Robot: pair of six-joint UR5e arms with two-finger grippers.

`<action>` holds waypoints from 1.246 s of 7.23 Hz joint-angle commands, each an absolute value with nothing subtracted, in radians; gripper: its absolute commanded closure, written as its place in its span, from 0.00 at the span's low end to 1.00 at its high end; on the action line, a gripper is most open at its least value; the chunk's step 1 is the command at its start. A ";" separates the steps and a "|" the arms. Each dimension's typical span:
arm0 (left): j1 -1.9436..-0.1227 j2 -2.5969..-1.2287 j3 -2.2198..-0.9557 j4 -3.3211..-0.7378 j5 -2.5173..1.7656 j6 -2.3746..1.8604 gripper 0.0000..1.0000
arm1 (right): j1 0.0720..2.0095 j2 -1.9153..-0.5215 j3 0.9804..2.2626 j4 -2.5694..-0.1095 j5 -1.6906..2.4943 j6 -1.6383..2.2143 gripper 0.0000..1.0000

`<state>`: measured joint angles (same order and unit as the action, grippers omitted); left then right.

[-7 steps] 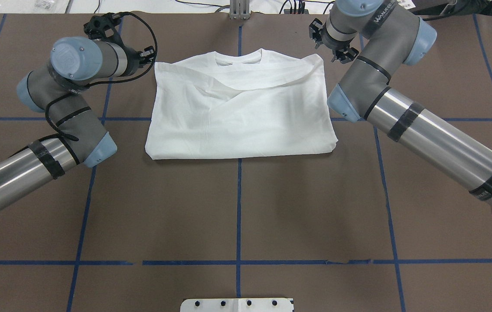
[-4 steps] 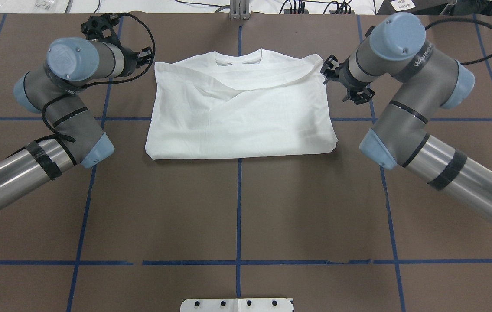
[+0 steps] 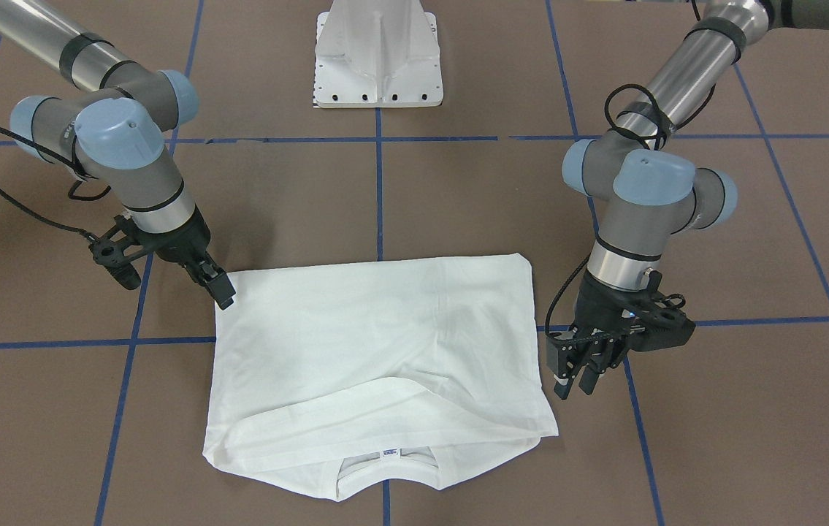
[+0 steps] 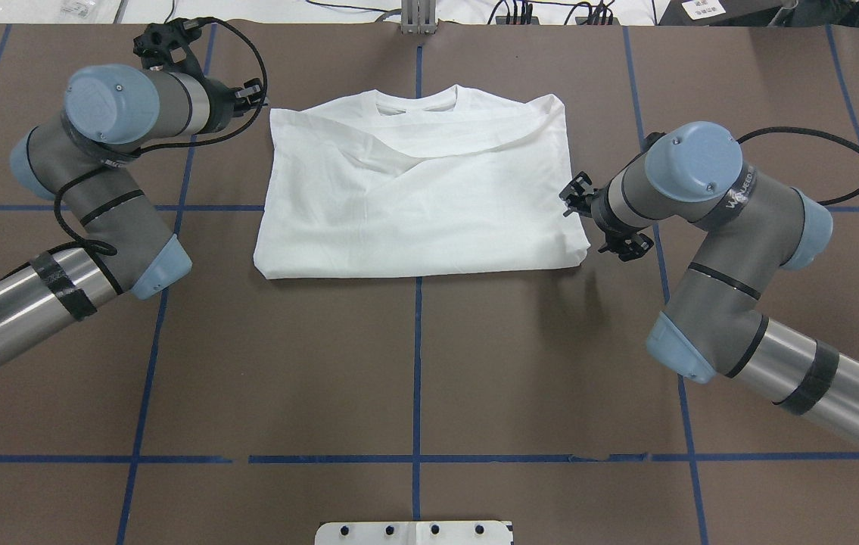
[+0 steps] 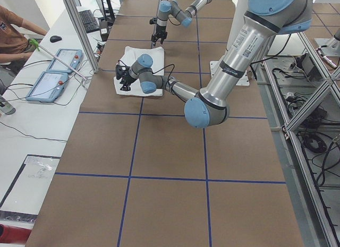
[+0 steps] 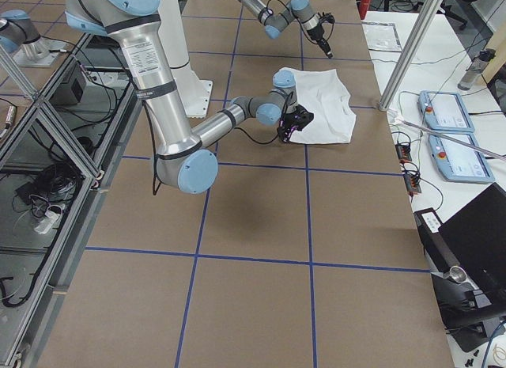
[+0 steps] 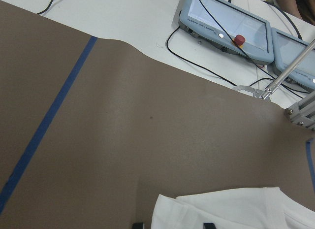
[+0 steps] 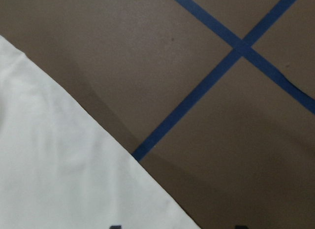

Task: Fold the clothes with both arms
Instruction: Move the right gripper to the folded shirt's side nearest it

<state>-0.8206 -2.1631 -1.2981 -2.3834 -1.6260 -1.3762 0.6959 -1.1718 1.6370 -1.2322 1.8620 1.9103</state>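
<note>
The clothes, a white shirt (image 4: 418,189), lie folded flat on the brown table, collar at the far edge (image 3: 377,343). My left gripper (image 4: 256,94) hovers just beside the shirt's far left shoulder corner (image 3: 576,374). In the left wrist view its two fingertips stand apart, open, with the shirt's corner (image 7: 231,209) between them. My right gripper (image 4: 577,203) sits at the shirt's right edge near the hem corner (image 3: 221,291). It is open too, low over the cloth (image 8: 54,160). Neither holds anything.
Blue tape lines (image 4: 417,363) divide the table into squares. The white pedestal base (image 3: 377,66) stands at the near edge. Two control pads (image 7: 226,22) with cables lie on the white bench beyond the table. A person (image 5: 13,32) sits at that bench.
My right arm has swung back along the shirt's right edge, from the collar end to the hem corner. The left arm shifted only slightly. The shirt has not moved.
</note>
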 commanded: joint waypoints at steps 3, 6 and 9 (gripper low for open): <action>-0.819 -2.151 -1.313 -2.379 -1.626 -1.374 0.50 | 0.643 -1.177 1.629 -1.233 1.841 1.962 0.79; -0.819 -2.151 -1.313 -2.384 -1.626 -1.376 0.50 | 0.646 -1.186 1.658 -1.244 1.886 1.959 1.00; -0.821 -2.148 -1.377 -2.379 -1.656 -1.384 0.50 | 0.625 -1.390 1.904 -1.258 1.957 1.966 1.00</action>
<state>-0.8194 -2.1484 -1.3380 -2.3826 -1.6347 -1.3778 0.6406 -1.2809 1.7747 -1.2526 1.9187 1.9607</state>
